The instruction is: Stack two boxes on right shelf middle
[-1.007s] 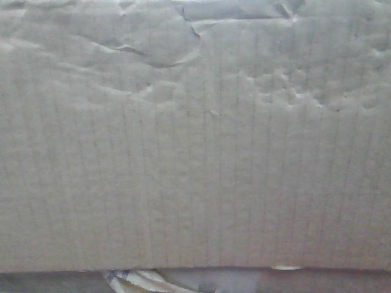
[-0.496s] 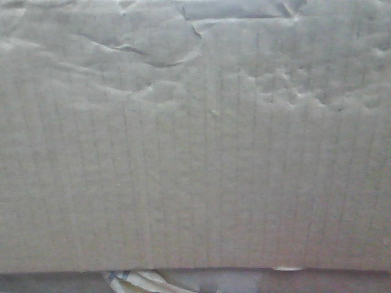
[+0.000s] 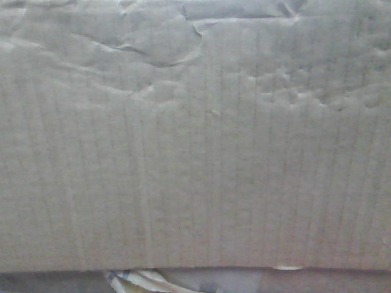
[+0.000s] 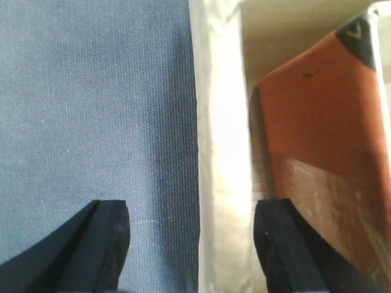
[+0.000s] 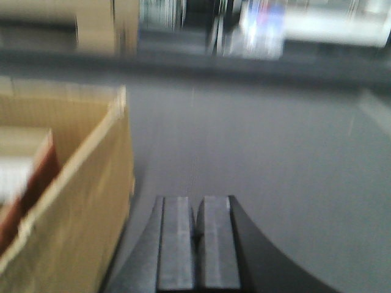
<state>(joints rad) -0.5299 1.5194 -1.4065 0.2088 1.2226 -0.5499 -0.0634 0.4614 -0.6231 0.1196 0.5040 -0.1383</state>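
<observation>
A tan corrugated box [image 3: 195,159] with dents and a pale tape strip along its top fills the front view. In the left wrist view my left gripper [image 4: 194,213] is open and straddles the box's pale upright wall [image 4: 223,140]. One finger [image 4: 110,244] is outside over the grey carpet, the other [image 4: 281,244] inside beside an orange-brown item [image 4: 317,110]. My right gripper [image 5: 195,238] is shut on nothing and hovers over grey carpet, just right of the tan box [image 5: 73,207]. The right shelf middle is out of view.
Grey carpeted surface [image 5: 275,152] spreads ahead and to the right of my right gripper. Blurred cartons [image 5: 91,24] and bright shapes stand along the far edge. Pale crumpled material [image 3: 140,281] shows under the box's bottom edge in the front view.
</observation>
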